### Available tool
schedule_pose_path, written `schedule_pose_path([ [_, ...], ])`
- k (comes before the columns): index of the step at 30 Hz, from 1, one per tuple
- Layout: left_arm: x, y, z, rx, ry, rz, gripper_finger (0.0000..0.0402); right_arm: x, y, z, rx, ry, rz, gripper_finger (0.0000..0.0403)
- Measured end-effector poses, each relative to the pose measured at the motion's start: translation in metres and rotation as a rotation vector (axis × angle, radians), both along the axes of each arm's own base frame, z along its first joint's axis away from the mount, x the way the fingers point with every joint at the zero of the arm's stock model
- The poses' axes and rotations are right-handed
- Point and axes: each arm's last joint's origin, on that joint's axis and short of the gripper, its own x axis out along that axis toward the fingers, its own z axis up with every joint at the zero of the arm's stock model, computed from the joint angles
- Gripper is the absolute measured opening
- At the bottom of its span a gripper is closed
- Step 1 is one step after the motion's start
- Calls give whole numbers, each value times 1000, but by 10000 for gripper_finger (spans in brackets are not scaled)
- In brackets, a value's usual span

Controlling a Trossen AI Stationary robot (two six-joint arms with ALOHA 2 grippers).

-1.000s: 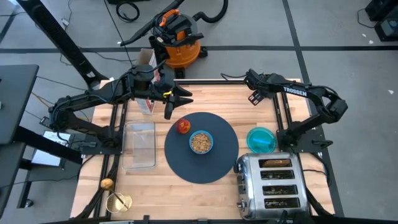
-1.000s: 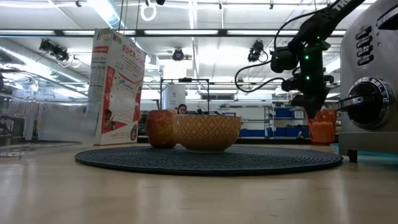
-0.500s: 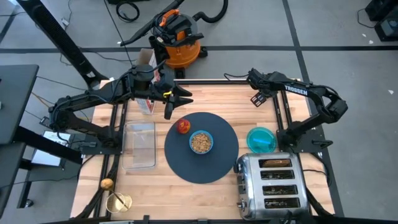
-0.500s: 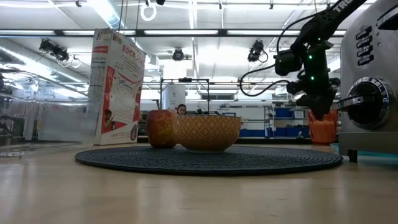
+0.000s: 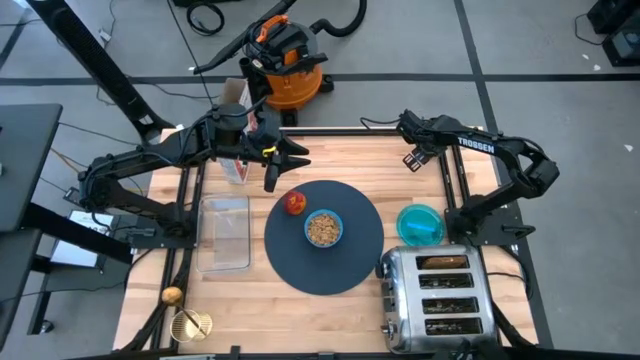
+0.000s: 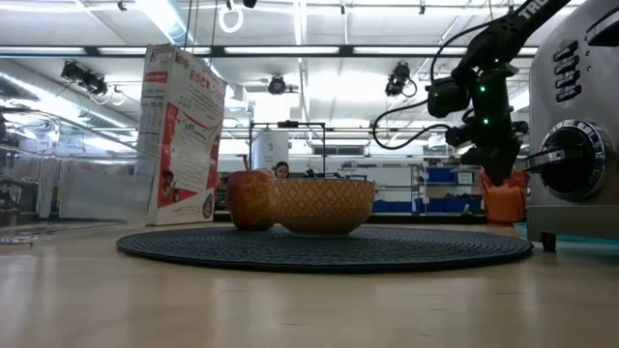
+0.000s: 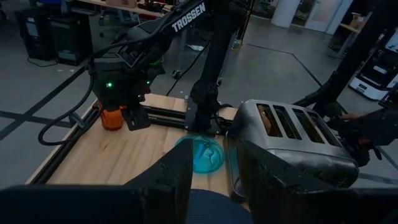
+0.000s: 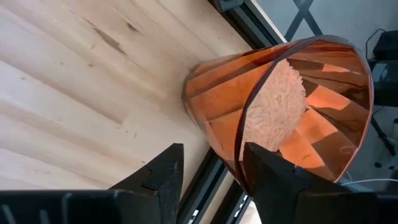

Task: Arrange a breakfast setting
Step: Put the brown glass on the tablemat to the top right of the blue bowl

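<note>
The copper-orange cup [image 8: 273, 106] is standing at the counter's [image 5: 360, 160] far right edge, directly under my right pincer [image 5: 412, 158]. My left pincer [image 5: 285, 165] is waiting, fingers apart and empty, over the far edge left of the mat [image 5: 323, 236], so my right is nearer. Its fingers are straddling the cup's rim, one inside, one outside; whether they are gripping yet, I cannot tell. The cup's base is hidden.

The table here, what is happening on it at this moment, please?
A breakfast setting is half laid. The apple and the bowl sit on the round mat. The right gripper is at the orange cup at the table's far right corner, one finger inside its rim. The left gripper hangs above the table near the apple.
</note>
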Motion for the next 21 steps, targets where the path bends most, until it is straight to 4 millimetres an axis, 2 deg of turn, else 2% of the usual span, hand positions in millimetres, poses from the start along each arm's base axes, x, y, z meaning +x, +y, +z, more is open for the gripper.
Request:
schedule_pose_path([
  [21, 0, 0, 0, 0, 0, 0, 130, 2, -1, 0, 7, -22, 20, 107],
])
